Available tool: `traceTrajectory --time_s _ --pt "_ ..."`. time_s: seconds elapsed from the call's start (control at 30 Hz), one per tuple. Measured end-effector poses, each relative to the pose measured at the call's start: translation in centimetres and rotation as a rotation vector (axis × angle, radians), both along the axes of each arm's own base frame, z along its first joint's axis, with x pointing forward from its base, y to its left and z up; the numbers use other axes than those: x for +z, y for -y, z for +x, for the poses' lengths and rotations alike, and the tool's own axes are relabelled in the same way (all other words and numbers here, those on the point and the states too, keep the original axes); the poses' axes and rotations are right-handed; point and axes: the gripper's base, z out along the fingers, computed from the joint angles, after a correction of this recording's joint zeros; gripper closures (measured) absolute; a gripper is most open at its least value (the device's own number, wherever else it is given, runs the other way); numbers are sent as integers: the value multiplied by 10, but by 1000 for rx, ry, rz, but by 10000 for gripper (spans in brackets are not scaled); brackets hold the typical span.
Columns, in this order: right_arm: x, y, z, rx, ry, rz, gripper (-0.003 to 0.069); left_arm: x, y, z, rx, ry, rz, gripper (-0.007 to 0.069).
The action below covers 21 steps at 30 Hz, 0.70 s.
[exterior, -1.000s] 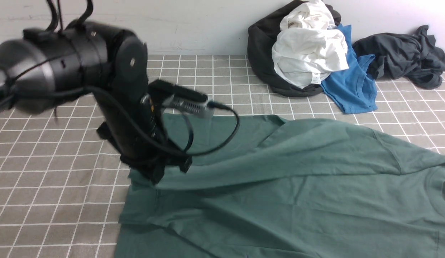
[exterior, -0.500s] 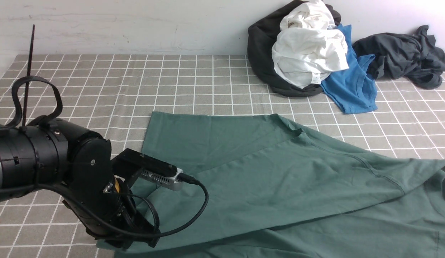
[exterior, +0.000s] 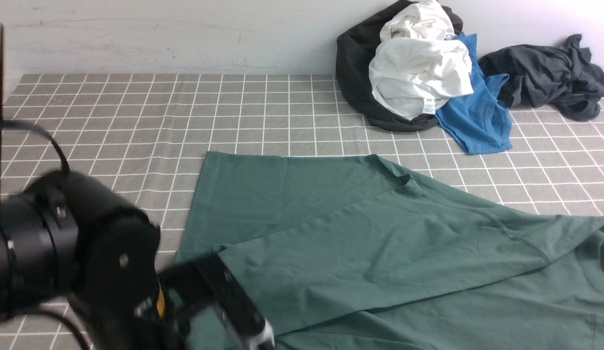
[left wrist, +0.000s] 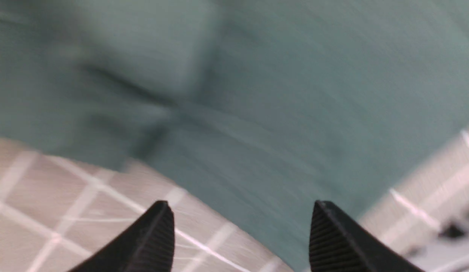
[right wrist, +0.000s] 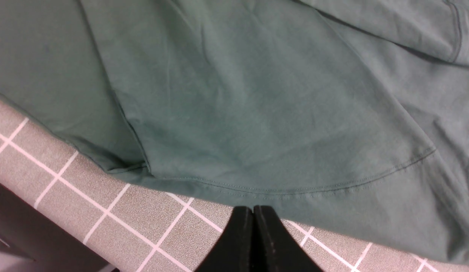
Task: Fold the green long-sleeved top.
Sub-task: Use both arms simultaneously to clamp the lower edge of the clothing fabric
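The green long-sleeved top (exterior: pixel 360 233) lies spread over the checked tablecloth, with one layer folded diagonally across its body. My left arm (exterior: pixel 88 262) sits blurred at the near left corner of the top. In the left wrist view my left gripper (left wrist: pixel 240 211) is open with nothing between its fingers, hovering over the top's edge (left wrist: pixel 257 94) and the tablecloth. In the right wrist view my right gripper (right wrist: pixel 253 208) is shut and empty, its tips just short of the top's stitched hem (right wrist: pixel 238 113). The right arm does not show in the front view.
At the back right by the wall lies a heap of clothes: a black garment (exterior: pixel 353 78), a white one (exterior: pixel 418 73), a bright blue t-shirt (exterior: pixel 477 116) and a dark grey garment (exterior: pixel 545 73). The checked tablecloth continues around the right gripper.
My left gripper carried a part of the top toward the near left, laid it down as a fold, opened and let it go. The arm has drawn back. The right gripper stayed shut.
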Motion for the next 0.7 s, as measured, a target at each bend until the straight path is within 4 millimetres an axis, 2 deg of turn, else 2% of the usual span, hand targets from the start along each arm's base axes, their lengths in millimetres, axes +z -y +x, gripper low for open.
traceTrajectory --time_s 0.03,0.1,0.23,0.53,0.7 --pt "0 -1 -1 13 2 -4 673 -12 3 -17 -93 -37 24 184" --pt "0 -1 -1 22 7 -11 673 -31 4 -38 -205 -68 50 184" --pt "0 0 0 23 14 -22 673 -55 7 -58 -323 -54 51 184" --pt "0 0 0 23 14 -22 673 -67 12 -54 -385 -2 83 184" --pt "0 0 0 23 14 -22 673 -65 15 -50 -316 2 117 202"
